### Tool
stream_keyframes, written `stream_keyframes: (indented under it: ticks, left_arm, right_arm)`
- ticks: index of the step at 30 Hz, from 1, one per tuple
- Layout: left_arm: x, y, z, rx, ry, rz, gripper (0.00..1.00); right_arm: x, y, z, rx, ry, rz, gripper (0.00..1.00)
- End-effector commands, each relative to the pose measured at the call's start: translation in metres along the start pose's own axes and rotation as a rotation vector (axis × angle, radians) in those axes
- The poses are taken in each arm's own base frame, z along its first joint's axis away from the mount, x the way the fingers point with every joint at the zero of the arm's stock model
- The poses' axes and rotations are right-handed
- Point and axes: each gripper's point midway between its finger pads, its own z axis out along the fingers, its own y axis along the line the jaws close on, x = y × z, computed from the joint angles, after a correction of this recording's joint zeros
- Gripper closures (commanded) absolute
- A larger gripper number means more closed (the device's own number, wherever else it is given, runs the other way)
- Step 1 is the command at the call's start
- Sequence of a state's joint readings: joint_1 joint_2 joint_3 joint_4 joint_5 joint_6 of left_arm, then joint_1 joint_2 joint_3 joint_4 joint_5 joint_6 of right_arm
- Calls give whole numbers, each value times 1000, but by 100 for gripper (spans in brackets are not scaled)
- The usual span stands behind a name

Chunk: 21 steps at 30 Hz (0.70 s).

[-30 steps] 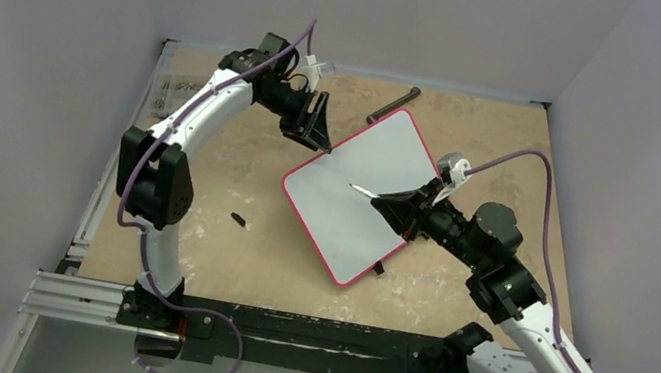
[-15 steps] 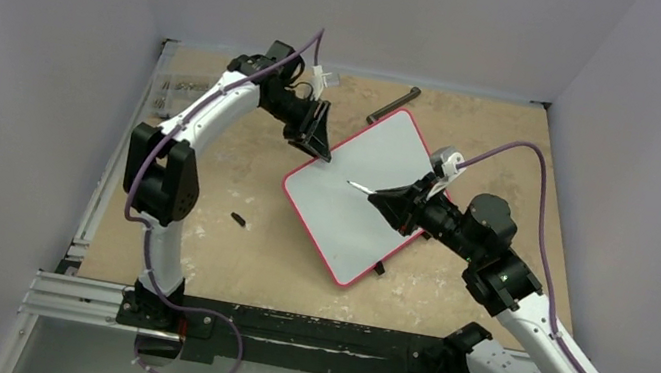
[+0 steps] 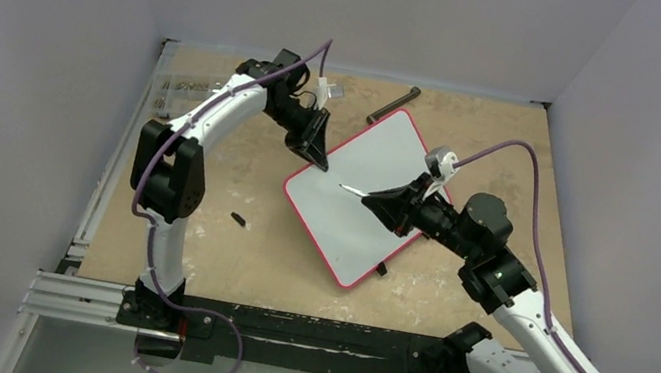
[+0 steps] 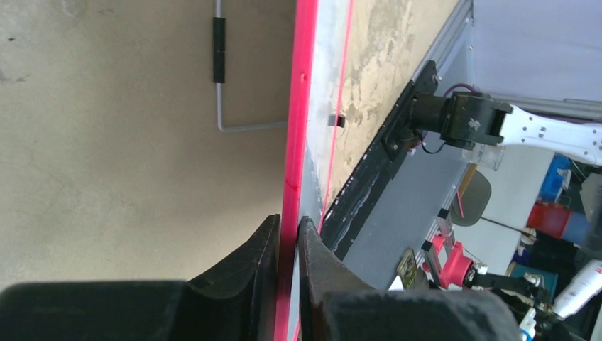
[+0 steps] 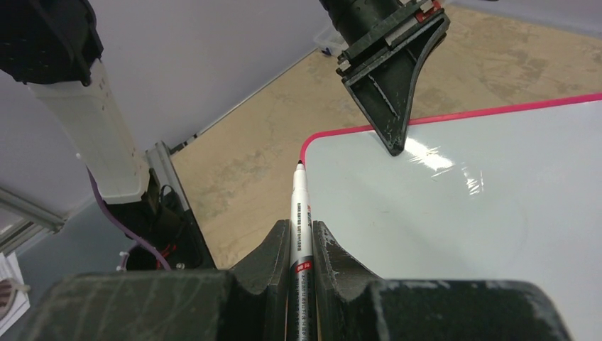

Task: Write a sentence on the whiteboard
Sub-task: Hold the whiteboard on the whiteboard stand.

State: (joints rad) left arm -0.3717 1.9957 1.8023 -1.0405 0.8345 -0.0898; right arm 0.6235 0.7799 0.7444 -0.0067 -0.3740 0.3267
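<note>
Plywood tabletop (image 3: 236,181), left fingers (image 4: 257,273) pinching whiteboard (image 3: 339,234) rim, right fingers (image 5: 268,264) gripping marker (image 5: 299,190), label (image 5: 303,220) unreadable

White whiteboard (image 3: 349,235) rimmed red-pink, white marker (image 5: 299,213) tipped black, tabletop (image 3: 236,181) mottled tan.

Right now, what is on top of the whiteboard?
No writing shows on the whiteboard. The right gripper holds a marker over it; the left gripper pinches its rim. The patch beneath the right gripper is hidden.
</note>
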Motion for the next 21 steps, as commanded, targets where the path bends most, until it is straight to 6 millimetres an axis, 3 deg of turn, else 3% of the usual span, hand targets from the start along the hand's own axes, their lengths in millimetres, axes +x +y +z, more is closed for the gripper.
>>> stream_keyframes:
  ticks: [1,3,21]
  left_arm:
    - [-3,-13,-2,16,0,60,95]
    - [-4,-16,-5,13,-5,76,100]
    - [-9,-11,-18,-106,-23,130,100]
  right_arm:
    - [3,8,7,-64,-13,30,100]
    - [7,8,10,-71,-2,36,100]
    - [54,-2,50,-77,167,42,100]
